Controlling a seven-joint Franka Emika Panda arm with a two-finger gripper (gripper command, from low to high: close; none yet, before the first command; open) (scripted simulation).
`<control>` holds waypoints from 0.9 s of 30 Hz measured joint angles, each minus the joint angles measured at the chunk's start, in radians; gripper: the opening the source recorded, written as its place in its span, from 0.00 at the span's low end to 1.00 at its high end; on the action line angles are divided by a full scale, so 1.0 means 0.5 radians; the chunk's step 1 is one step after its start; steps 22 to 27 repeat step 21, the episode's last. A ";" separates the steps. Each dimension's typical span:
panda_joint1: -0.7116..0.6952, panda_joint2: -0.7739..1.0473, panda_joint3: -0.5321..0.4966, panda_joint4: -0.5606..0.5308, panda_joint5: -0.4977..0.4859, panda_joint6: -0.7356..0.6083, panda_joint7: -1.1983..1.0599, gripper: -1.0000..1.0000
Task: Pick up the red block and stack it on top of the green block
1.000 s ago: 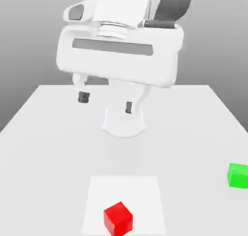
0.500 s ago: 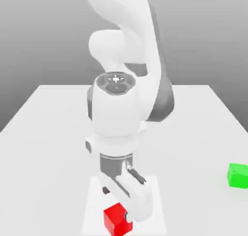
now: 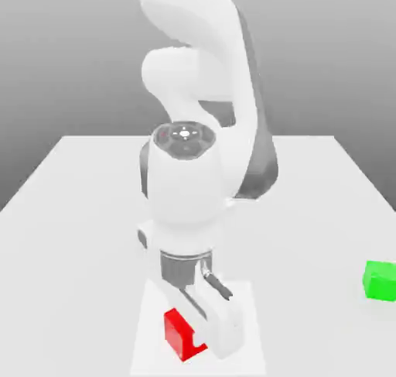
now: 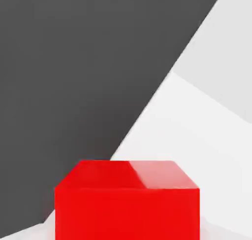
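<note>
The red block [image 3: 179, 334] sits on a lighter white square [image 3: 148, 321] near the table's front edge, partly covered by the white hand. My gripper [image 3: 195, 339] is down over it and shut on the red block, which now stands squared to the hand. In the hand view the red block [image 4: 127, 199] is very close, resting on the white surface. The green block [image 3: 380, 280] lies on the table at the exterior view's far right, well apart from the arm.
The arm's white body [image 3: 189, 182] rises over the middle of the white table [image 3: 69, 213] and hides the area behind it. A dark floor [image 4: 74, 61] lies beyond the table edge in the hand view.
The arm swung down from high above the table to the red block. In the last half second the hand sank a little and shut on the block, which turned and shifted slightly.
</note>
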 joint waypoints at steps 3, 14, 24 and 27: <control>0.182 -0.063 0.143 -0.033 0.010 -0.031 0.192 0.00; 0.879 -0.038 0.557 -0.082 -0.209 0.000 1.054 0.00; 1.012 0.163 0.396 -0.064 -0.459 0.146 1.244 1.00; 1.012 0.163 0.396 -0.064 -0.459 0.146 1.244 1.00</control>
